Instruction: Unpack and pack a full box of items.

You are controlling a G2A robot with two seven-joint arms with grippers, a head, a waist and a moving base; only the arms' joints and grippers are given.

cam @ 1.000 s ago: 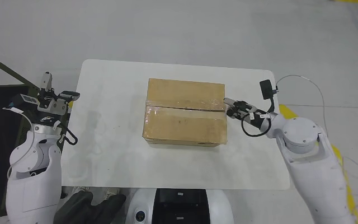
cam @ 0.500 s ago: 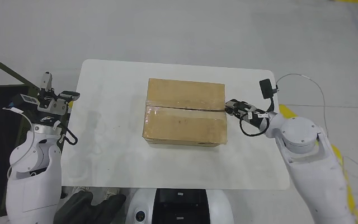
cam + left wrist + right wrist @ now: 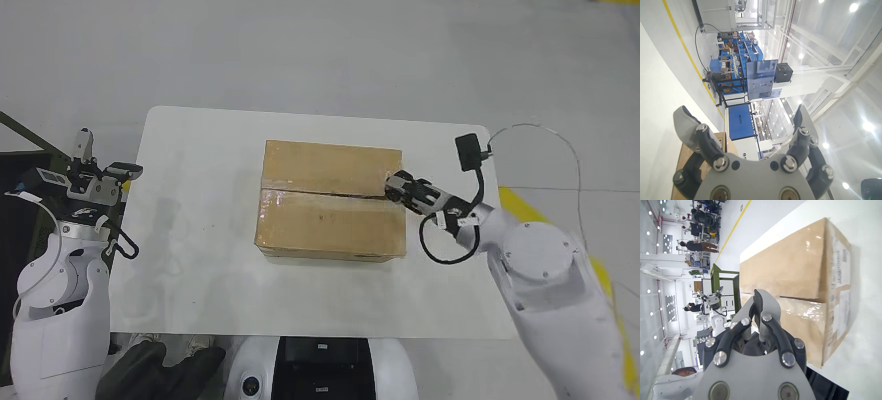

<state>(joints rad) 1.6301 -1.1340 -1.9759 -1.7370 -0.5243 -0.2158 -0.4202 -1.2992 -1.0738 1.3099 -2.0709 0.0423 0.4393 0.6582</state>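
Note:
A closed brown cardboard box (image 3: 330,200) sits in the middle of the white table (image 3: 200,260), its two top flaps meeting at a taped centre seam. My right gripper (image 3: 396,187) is shut with nothing in it, its tip over the box's right end at the seam. In the right wrist view the shut right gripper (image 3: 755,298) hangs over the box (image 3: 791,279), close to the seam. My left gripper (image 3: 85,150) is raised off the table's left edge; in the left wrist view the left gripper (image 3: 740,117) stands open and empty, with a corner of the box (image 3: 702,157) behind its fingers.
White labels cover the box's end face (image 3: 840,275). A loose cable (image 3: 540,140) arcs over the table's right side beside my right arm. Bare table surface lies all round the box.
My right gripper has moved left from beside the box's right end onto its top at the seam. The left arm has not moved.

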